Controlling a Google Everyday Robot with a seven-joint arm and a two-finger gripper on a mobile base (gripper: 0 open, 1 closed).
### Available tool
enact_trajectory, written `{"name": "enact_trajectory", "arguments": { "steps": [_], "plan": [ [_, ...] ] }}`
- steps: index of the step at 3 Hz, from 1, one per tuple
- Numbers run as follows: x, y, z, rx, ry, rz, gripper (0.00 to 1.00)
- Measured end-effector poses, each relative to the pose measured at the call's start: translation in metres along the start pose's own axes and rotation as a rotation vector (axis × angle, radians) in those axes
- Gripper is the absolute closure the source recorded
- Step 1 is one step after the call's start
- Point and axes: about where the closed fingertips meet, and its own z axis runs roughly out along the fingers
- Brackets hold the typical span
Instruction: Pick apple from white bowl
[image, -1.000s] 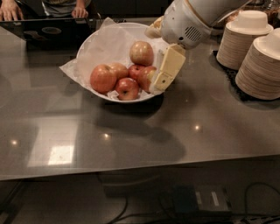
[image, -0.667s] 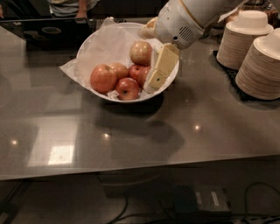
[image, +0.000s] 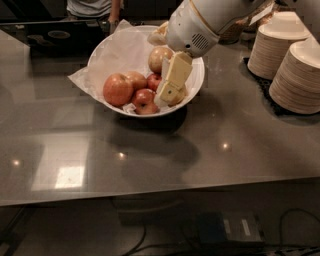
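The gripper (image: 168, 94) hovers over the right side of the white bowl (image: 196, 86), above the smaller apples (image: 145, 98). Its jaws are spread. The apple (image: 118, 89) lies at the left of the bowl on crinkled paper (image: 120, 52), apart from the gripper. The bowl sits on the grey tabletop (image: 200, 150), and stacks of paper dishes (image: 298, 75) stand to its right.

No readable text, label, brand, number or sign on anything in view: white bowl (image: 199, 80), stacked paper dishes (image: 295, 75), arm housing (image: 192, 27) and tabletop (image: 240, 150) all unmarked. Gripper (image: 167, 94) above the bowl's right half, right of the apple (image: 118, 89)
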Motion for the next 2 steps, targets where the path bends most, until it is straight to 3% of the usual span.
{"name": "enact_trajectory", "arguments": {
  "steps": [1,2],
  "plan": [
    [-0.006,-0.012,0.018,-0.018,-0.013,-0.027,0.0],
    [-0.012,-0.022,0.029,-0.03,-0.027,-0.051,0.15]
  ]
}}
